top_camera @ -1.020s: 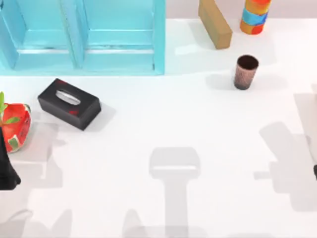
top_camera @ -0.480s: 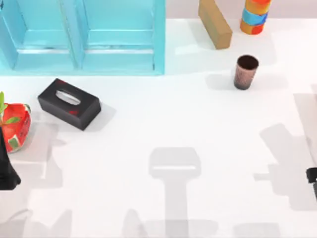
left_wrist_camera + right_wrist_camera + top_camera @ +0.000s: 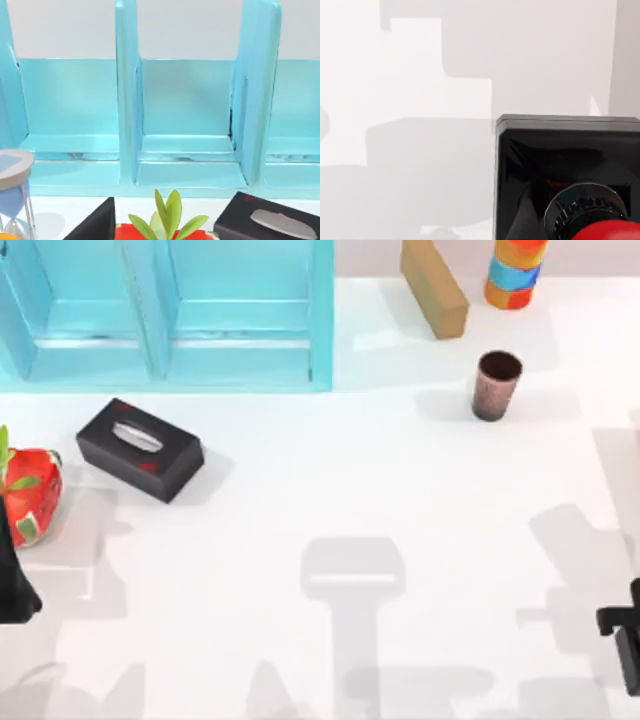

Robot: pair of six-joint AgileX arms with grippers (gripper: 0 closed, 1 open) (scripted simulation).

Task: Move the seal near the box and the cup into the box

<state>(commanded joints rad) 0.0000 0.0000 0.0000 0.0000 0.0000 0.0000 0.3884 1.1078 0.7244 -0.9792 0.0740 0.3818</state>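
White table [image 3: 320, 500] with a blue box [image 3: 240, 340] upper left. The right gripper [image 3: 628, 635], at the lower right edge, apparently carries the seal [image 3: 570, 185], though its grip cannot be told. The cup [image 3: 496, 386] stands upper right, the tissue box [image 3: 140, 450] left. Risk: a loose seal dropping mid-transfer. The left gripper [image 3: 15, 590] is parked at the left edge.

Glossy black seal [image 3: 570, 175] base, speckled matt cup [image 3: 496, 386], glossy blue box [image 3: 240, 310], smooth white table [image 3: 400, 490]
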